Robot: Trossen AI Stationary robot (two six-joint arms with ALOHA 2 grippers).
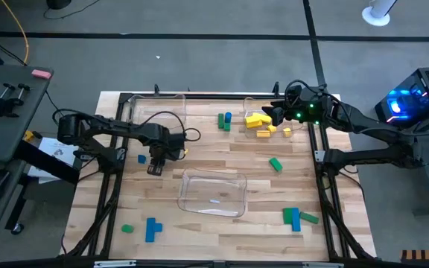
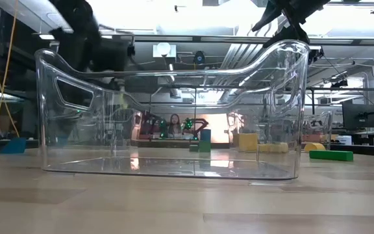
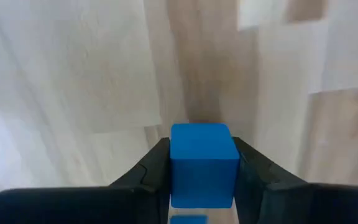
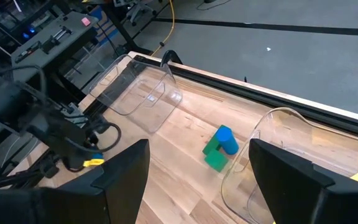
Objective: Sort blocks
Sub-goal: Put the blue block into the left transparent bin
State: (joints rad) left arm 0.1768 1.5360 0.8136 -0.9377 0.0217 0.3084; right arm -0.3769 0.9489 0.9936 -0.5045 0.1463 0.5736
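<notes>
My left gripper is over the left part of the table and is shut on a blue cube. The gripper hides that cube in the high view. Another blue cube lies on the wood beside it. My right gripper is open and empty. It hangs at the back right, beside several yellow blocks in a clear tray. A green and a blue block stand together on the wood at the back middle. My left gripper pinches the blue cube by two opposite side faces, one finger on each. The fingers point down at the table. The cube sits square between them, its end face toward the wood; it looks clear of the table.
A clear tray stands at the table's middle, another at the back left. On the wood lie a green block, a green and blue group near right, and a blue piece with a green one near left.
</notes>
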